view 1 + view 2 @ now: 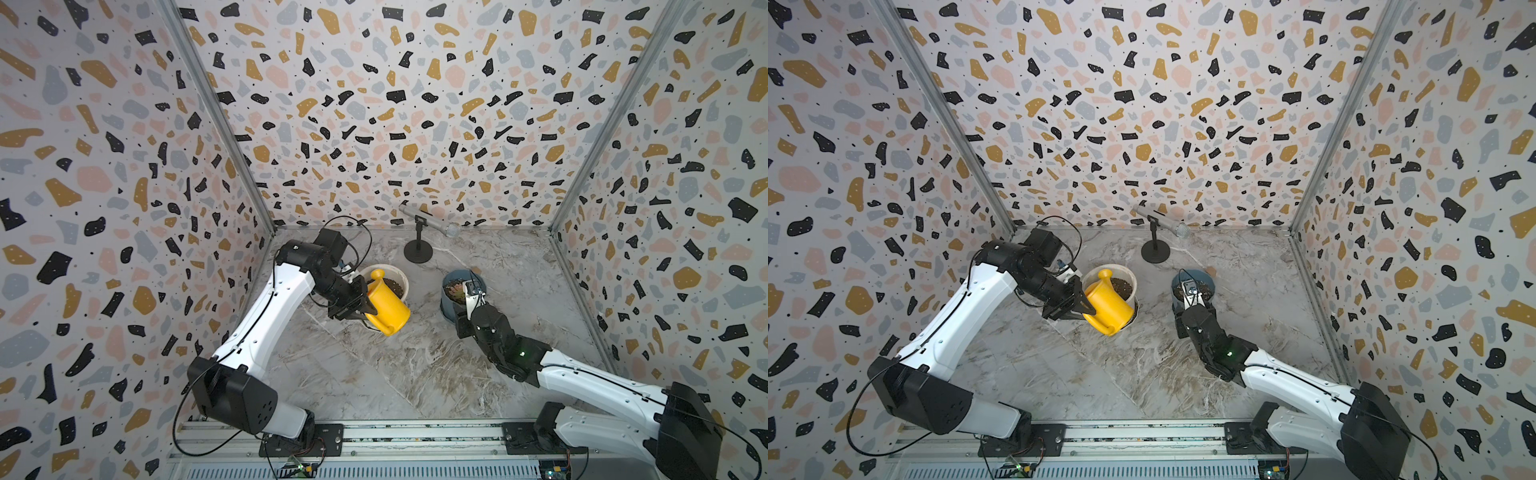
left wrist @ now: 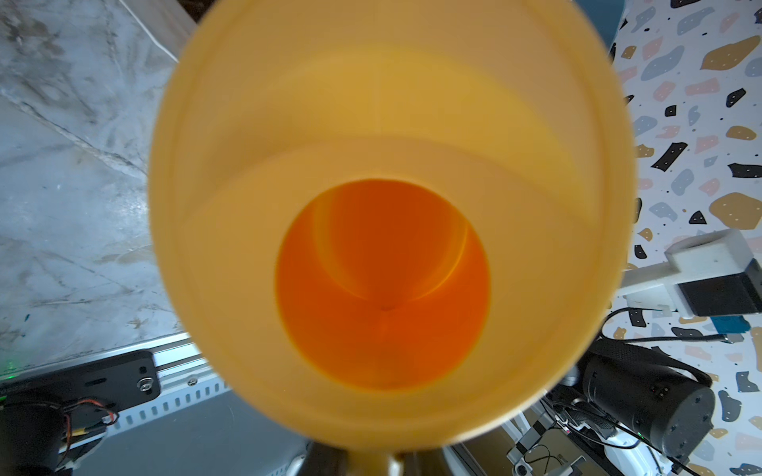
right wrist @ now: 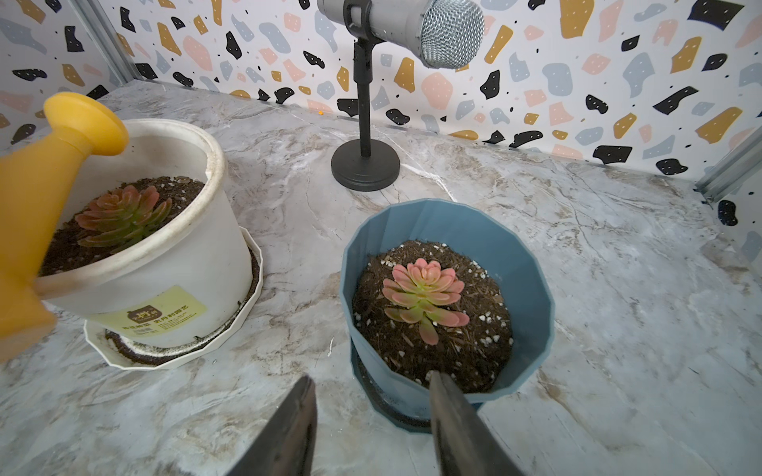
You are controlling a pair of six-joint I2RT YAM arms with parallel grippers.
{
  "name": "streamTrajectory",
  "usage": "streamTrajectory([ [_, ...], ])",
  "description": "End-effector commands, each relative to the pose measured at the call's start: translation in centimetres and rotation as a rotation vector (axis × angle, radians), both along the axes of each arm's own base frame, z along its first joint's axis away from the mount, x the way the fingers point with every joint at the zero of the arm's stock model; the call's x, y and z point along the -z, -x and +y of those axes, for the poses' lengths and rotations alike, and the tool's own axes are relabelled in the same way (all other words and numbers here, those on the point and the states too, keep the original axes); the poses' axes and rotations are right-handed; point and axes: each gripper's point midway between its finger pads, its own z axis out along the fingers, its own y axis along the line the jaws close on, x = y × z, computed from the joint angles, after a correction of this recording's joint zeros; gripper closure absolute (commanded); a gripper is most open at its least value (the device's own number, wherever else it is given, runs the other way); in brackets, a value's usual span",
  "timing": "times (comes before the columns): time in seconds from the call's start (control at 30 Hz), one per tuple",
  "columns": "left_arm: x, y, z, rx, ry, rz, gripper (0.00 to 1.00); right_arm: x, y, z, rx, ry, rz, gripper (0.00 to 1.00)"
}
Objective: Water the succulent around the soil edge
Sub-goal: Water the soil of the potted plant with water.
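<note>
White arm links [image 1: 266,320], black joints [image 1: 232,395], green light [image 1: 523,354]

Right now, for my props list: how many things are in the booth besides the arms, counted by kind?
Pots: 2, white pot, blue pot.
Succulents: 2, white-pot succulent, blue-pot succulent.
Saucers: 2, white saucer, dark saucer.
Watering can: 1.
Microphone: 1.
Total: 8.
</note>
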Motion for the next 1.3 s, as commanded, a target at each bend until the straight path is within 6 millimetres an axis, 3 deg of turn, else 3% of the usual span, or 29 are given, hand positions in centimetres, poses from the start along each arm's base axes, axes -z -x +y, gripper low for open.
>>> streamTrajectory([
  [0.0, 0.0, -0.8, 0.6, -0.017, 0.000, -0.054, 1.00, -0.7, 0.1, -0.2, -0.001, -0.010, -0.010, 0.51],
  [0.6, 1.1, 0.4, 2.5, -0.063, -0.045, -0.079, 1.00, -0.7, 0.3, 0.0, -0.015, -0.010, -0.008, 0.52],
  [1.27, 2.3, 4.8, 4.0, -0.031, -0.086, -0.063, 1.00, -0.9, 0.3, 0.0, -0.022, -0.012, -0.010, 0.53],
])
